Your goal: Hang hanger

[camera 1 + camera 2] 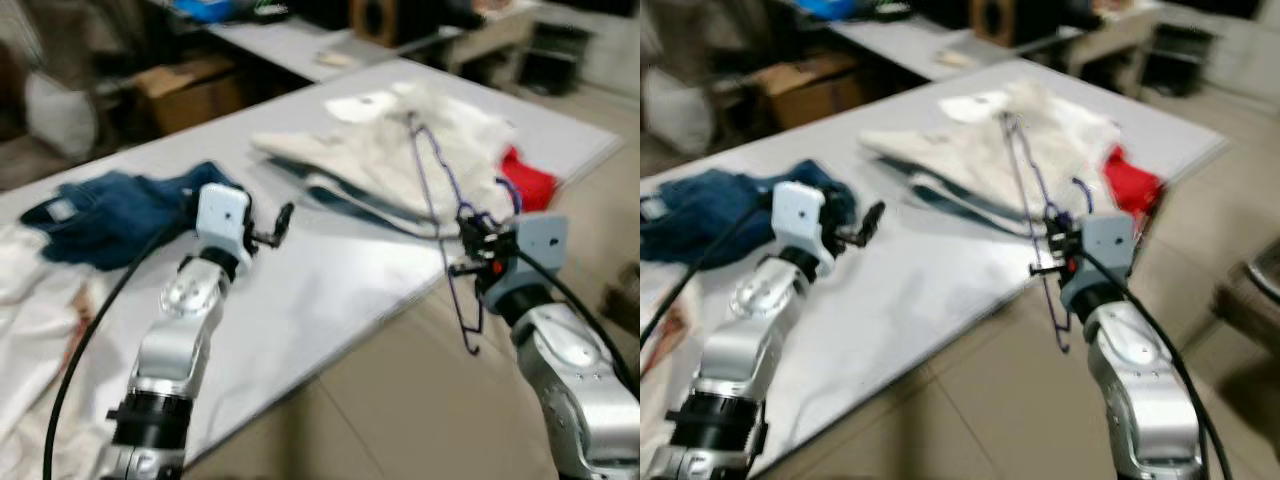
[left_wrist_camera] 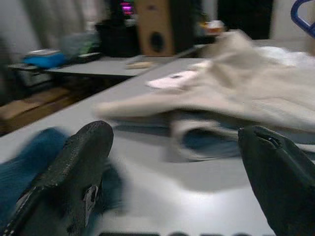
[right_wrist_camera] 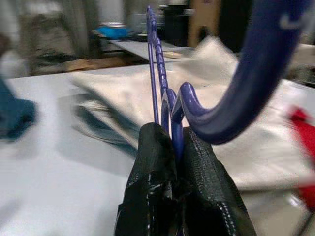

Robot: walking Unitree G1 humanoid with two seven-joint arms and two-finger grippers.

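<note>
A thin blue-purple wire hanger stands nearly on edge at the table's right corner, its hook curving close to the camera. My right gripper is shut on the hanger's neck, black fingers pinching it; the lower part hangs past the table edge. My left gripper hovers open over the grey table, its two fingers wide apart with nothing between them. The views are blurred.
A cream garment lies behind the hanger, a red cloth beside it. Dark blue jeans and white cloth lie at the left. Tiled floor is below the table edge; more tables and boxes stand behind.
</note>
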